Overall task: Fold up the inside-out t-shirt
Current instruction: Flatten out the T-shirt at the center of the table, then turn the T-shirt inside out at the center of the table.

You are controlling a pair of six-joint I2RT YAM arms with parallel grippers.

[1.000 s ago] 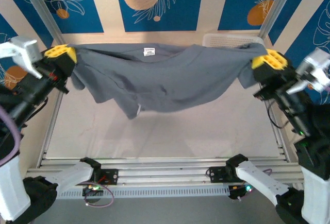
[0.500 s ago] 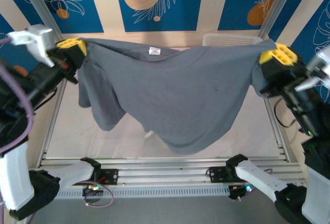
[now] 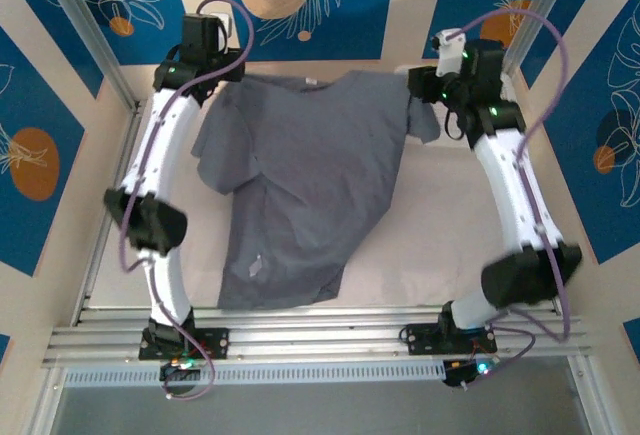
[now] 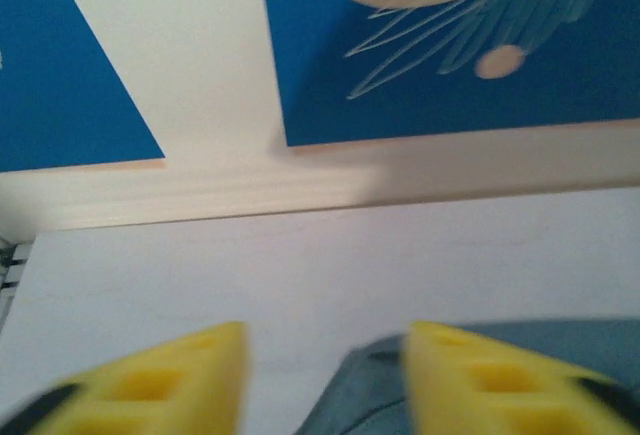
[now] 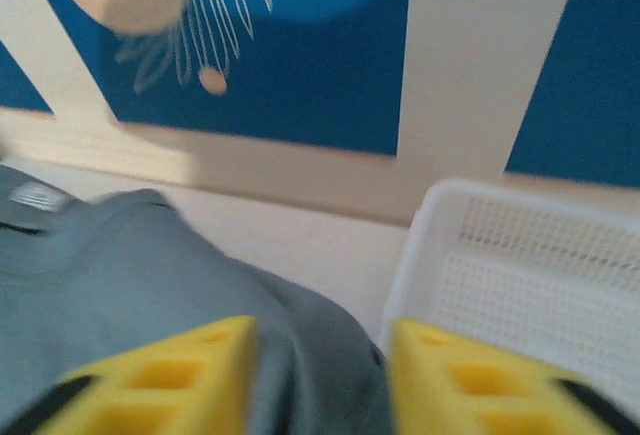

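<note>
We find the inside-out t-shirt [image 3: 310, 185] rumpled, its hem end on the table [image 3: 450, 245] and its collar end still in the air, collar far and hem near, its long axis running far to near, while the left jaws and right jaws stand parted, gripping nothing, over its far shoulders, each about equally close.

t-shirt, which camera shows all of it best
The top external view: the t-shirt has its hem end on the table and its collar end still in the air, in sight from collar to hem, sleeves included. The left wrist view catches a grey edge at the bottom of the frame; the right wrist view a blurred stretch near the collar, beside the white basket.
</note>
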